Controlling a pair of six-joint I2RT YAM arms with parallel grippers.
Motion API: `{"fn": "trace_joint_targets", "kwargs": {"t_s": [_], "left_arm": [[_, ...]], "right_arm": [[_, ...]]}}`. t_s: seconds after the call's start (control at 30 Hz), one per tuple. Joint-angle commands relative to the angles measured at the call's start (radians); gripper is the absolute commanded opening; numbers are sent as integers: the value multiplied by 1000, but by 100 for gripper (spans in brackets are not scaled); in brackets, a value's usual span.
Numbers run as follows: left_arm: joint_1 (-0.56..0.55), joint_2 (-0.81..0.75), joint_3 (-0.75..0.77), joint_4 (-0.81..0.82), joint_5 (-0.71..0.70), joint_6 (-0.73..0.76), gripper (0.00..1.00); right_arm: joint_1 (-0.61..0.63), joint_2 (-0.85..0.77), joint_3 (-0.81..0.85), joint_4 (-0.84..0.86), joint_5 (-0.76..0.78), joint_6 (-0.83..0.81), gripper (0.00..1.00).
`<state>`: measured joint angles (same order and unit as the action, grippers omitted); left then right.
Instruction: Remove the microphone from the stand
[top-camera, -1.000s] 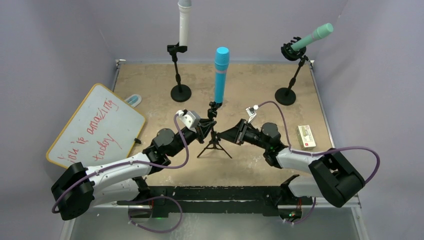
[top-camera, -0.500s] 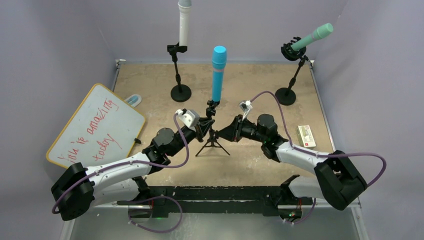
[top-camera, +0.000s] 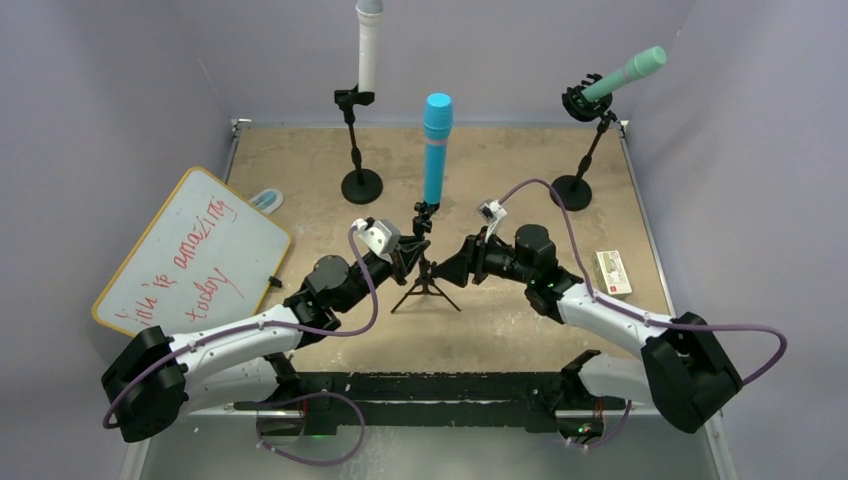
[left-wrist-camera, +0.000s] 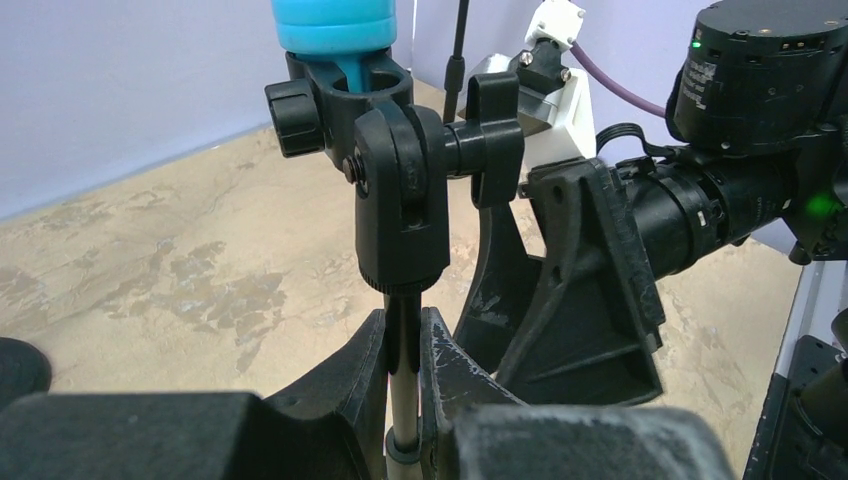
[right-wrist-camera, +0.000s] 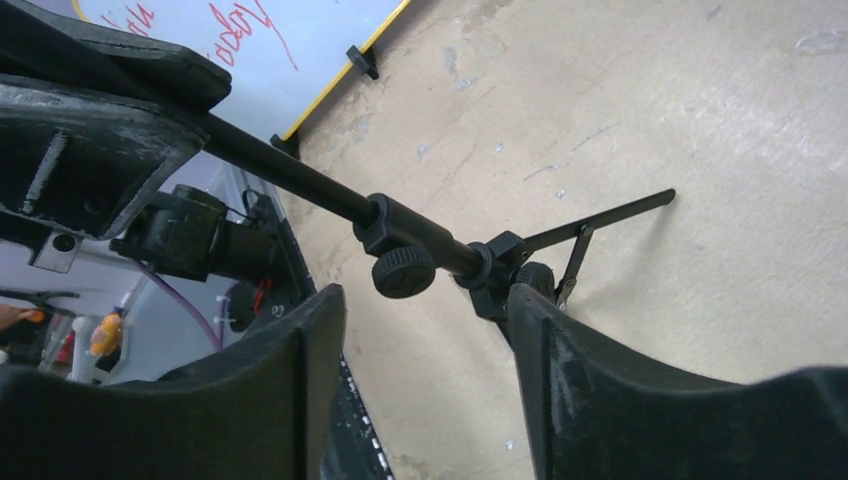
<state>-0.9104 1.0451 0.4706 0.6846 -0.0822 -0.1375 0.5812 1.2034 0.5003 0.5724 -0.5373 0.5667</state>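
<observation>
Blue microphone (top-camera: 437, 148) stands upright in the clip (left-wrist-camera: 345, 85) at the top of the small tripod stand (top-camera: 427, 285), mid-table between the two arms; not yet removed. Left gripper (left-wrist-camera: 403, 350) is pinched narrow on the stand's thin pole just below the clip joint, bracing it. Right gripper (right-wrist-camera: 425, 330) has its jaws set apart and holds nothing; the right wrist view shows the lower pole, its locking knob (right-wrist-camera: 403, 271) and the tripod legs just beyond the fingers, apparently untouched. Judgement: the brace is good, but the right gripper sits low, at pole height, and the microphone body is well above it. To do this step well, raise the right gripper to the blue barrel above the clip, close squarely across it, and draw straight up along the barrel's axis while the left holds the pole firm; a sideways pull would likely tip the light tripod. Writing: whiteboard (top-camera: 190, 250) at left carries red handwriting, "amazing today" legible, the first word unclear. Small box (top-camera: 611, 272) at right has print too small to read. No brand visible on the microphone.
</observation>
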Motion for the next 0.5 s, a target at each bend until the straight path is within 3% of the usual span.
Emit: {"fn": "trace_joint_targets", "kwargs": {"t_s": [0.0,0.07,0.17,0.3,0.47], "left_arm": [[-4,-27,29,-11,12,-9,0],[-4,-33,23,-10,9,-2,0],[-4,-40,23,-20,7,9,0],[-4,-41,27,-22,6,15,0],[-4,-38,31,-23,7,10,0]], "right_arm": [[-6,-60,-33,32,38,131,72],[-6,-78,-43,33,51,175,84],[-6,-110,-46,1,98,263,93],[-6,-163,-92,22,212,434,99],[-7,-155,-137,91,188,560,99]]}}
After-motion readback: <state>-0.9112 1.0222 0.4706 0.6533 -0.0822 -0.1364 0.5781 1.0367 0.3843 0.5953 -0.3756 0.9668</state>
